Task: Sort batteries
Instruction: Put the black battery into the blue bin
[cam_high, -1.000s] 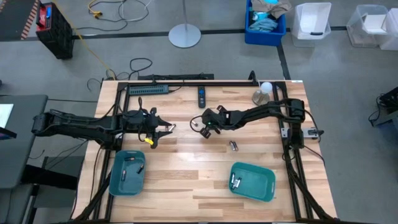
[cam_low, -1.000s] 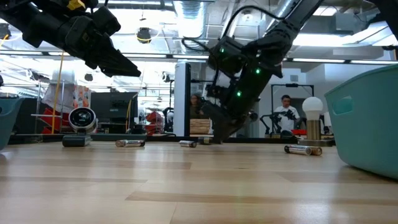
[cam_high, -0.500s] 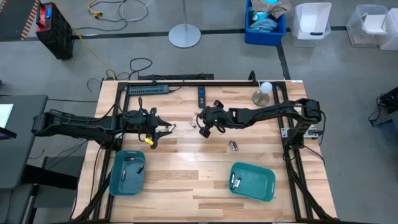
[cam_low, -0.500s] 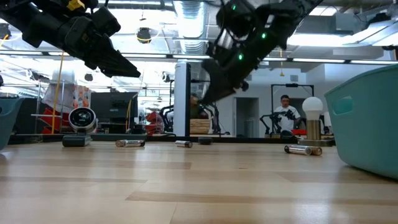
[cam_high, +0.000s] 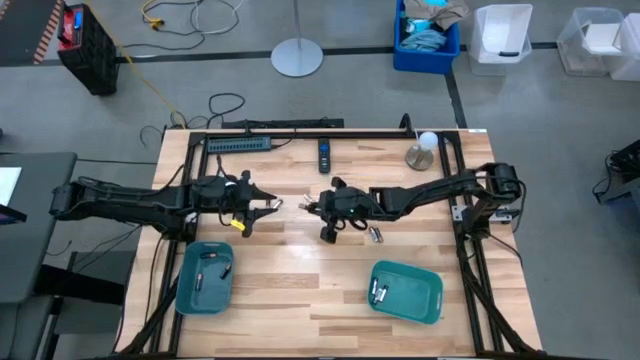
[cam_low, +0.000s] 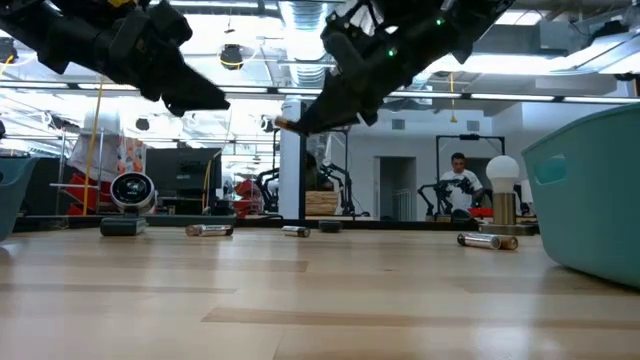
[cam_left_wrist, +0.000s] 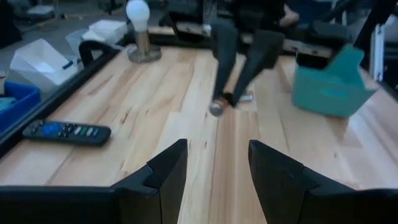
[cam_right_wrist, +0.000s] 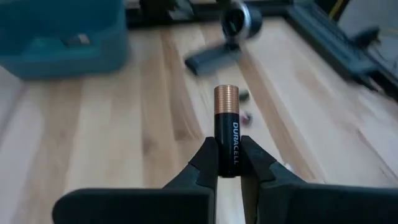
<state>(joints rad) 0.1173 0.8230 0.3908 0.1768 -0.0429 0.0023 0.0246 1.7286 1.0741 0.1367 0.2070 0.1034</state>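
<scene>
A black Duracell battery (cam_right_wrist: 226, 118) with a copper end sits in my right gripper (cam_right_wrist: 227, 149), which hovers above the table's middle (cam_high: 318, 206), well clear of the wood in the low view (cam_low: 290, 122). My left gripper (cam_left_wrist: 217, 165) is open and empty in the air just to the table's left of it (cam_high: 262, 208). Loose batteries lie flat on the wood (cam_high: 376, 234) (cam_low: 208, 230) (cam_low: 295, 231) (cam_low: 487, 240). The left teal tray (cam_high: 190, 295) and the right teal tray (cam_high: 420, 300) each hold batteries. My right gripper pinches the battery by its black end (cam_right_wrist: 227, 163) between the two fingers (cam_right_wrist: 208, 158). The battery points out along the fingers, copper end (cam_right_wrist: 226, 94) forward. The fingers slant toward the table's left, slightly downward. The battery is lifted clear of the table.
A black remote (cam_high: 324, 154) and a bulb lamp (cam_high: 424, 150) stand near the far edge, and a small webcam on a stand sits at the left. A black frame rail (cam_high: 300, 133) borders the table. Bare wood lies between the two trays (cam_high: 300, 285).
My right gripper has risen from the table top with the battery and tipped from pointing steeply down to a shallower slant toward the table's left. It has also drifted a little toward the near-left. The left arm has kept still.
</scene>
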